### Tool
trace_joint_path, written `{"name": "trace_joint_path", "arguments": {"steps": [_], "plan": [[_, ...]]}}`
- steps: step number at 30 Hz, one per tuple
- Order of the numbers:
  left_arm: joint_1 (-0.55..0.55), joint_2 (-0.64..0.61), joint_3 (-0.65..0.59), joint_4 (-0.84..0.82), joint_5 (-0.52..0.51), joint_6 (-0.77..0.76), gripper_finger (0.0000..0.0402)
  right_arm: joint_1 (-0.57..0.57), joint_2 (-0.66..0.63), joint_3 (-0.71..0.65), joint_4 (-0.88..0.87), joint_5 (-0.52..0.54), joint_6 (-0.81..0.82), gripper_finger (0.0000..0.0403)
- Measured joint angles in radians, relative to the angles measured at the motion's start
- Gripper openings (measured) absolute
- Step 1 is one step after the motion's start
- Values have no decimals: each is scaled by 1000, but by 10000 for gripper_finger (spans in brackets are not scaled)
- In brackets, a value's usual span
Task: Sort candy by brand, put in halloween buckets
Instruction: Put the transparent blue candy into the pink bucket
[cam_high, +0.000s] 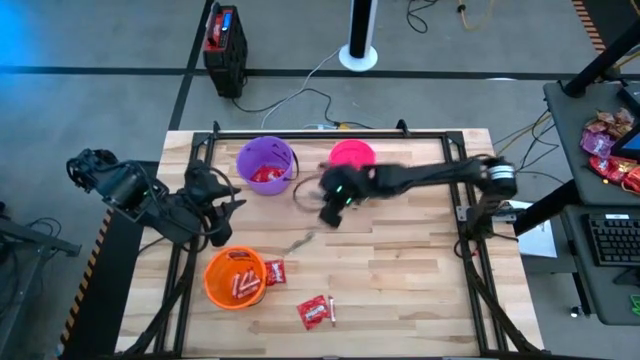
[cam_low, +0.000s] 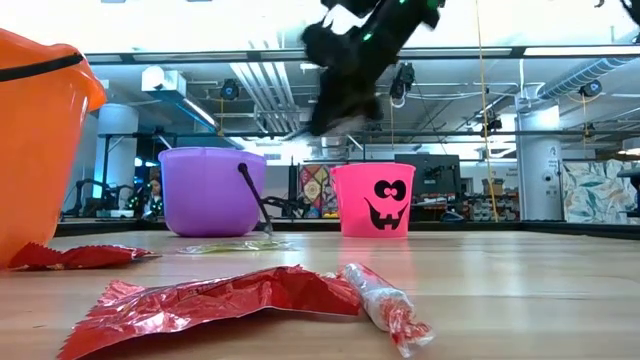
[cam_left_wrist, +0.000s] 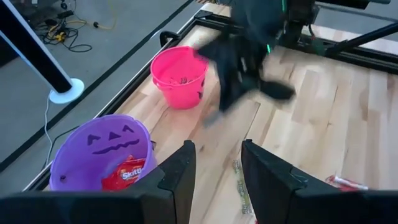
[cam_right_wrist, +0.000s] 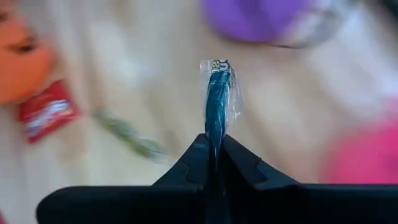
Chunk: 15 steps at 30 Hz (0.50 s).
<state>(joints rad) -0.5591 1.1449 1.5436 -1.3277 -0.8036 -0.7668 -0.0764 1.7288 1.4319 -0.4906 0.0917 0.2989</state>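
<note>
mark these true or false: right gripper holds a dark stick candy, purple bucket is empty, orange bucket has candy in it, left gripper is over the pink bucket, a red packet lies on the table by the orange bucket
1. The right gripper is shut on a dark stick candy. True.
2. The purple bucket is empty. False: red packets lie inside it.
3. The orange bucket has candy in it. True.
4. The left gripper is over the pink bucket. False: it waits at the table's left side, between the purple and orange buckets.
5. A red packet lies on the table beside the orange bucket. True.
</note>
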Motion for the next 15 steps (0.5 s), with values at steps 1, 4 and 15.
{"name": "trace_joint_path", "arguments": {"steps": [1, 4, 15], "plan": [[0, 1, -5, 0, 0, 3, 114, -22, -31, 0, -50, 21, 6, 18], [0, 12, -16, 1, 1, 5, 113, -103, -94, 1, -188, 70, 30, 18], [0, 87, -16, 118, 100, 4, 114, -362, -71, -5, -221, -16, 26, 45]]}}
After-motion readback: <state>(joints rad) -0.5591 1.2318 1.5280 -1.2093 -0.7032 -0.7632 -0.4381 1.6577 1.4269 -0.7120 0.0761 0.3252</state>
